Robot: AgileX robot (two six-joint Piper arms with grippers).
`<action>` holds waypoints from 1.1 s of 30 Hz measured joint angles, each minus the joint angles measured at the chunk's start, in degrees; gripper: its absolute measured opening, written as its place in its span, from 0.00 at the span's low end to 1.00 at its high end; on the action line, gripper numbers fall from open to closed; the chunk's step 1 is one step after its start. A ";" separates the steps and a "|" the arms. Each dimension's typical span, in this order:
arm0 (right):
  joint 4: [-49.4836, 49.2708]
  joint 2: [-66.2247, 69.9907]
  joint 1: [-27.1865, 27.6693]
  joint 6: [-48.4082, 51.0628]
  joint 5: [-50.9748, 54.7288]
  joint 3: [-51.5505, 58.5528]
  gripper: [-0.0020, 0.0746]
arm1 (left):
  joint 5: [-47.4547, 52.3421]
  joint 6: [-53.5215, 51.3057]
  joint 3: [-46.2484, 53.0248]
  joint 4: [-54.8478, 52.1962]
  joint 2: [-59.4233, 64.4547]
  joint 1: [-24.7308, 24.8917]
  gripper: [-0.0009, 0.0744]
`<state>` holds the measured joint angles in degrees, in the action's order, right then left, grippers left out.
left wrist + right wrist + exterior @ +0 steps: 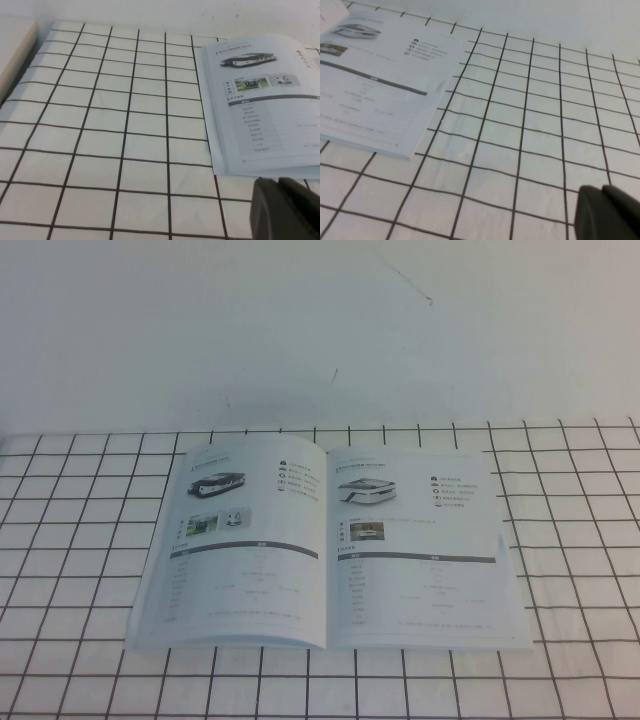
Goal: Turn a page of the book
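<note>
The book lies open and flat on the gridded table in the high view. Its left leaf pictures a darker flat machine. The page is the right leaf, lying flat, with a white-and-black machine showing. The left wrist view shows the book's left leaf, with my left gripper shut and empty just off the book's near left corner. The right wrist view shows the page, with my right gripper shut and empty, well to the book's right. Neither gripper shows in the high view.
The table is covered by a white cloth with a black grid. A plain white wall stands behind it. In the left wrist view a pale raised edge runs along the table's far left side.
</note>
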<state>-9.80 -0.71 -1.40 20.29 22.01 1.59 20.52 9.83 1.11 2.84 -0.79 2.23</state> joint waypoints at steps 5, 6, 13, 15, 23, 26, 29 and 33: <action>0.00 0.00 0.00 0.00 0.00 0.00 0.02 | 0.00 -0.16 0.00 0.00 0.00 0.00 0.01; 0.00 0.00 0.00 0.00 0.00 0.00 0.02 | 0.00 -0.16 0.00 0.00 0.00 0.00 0.01; 0.00 0.00 0.00 0.00 0.00 0.00 0.02 | 0.00 -0.25 0.00 0.00 0.00 0.00 0.01; 0.00 0.00 0.00 0.00 0.00 0.00 0.02 | -0.34 -0.25 0.00 -0.06 0.00 0.00 0.01; 0.00 0.00 0.00 0.00 -0.68 0.00 0.02 | -1.15 -0.38 0.00 -0.19 0.00 0.00 0.01; 0.00 0.00 0.00 0.00 -4.33 0.00 0.02 | -3.68 -0.61 0.37 -0.19 0.00 0.00 0.01; -0.09 0.00 0.00 -0.05 -10.52 0.00 0.02 | -9.69 -0.61 0.49 0.81 0.00 0.00 0.01; -1.20 0.00 0.00 -0.63 -22.01 0.00 0.02 | -23.09 -0.26 0.49 3.93 0.00 0.00 0.01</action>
<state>-11.00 -0.71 -1.40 19.66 0.00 1.59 -2.57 9.57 1.61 6.78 -0.79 2.23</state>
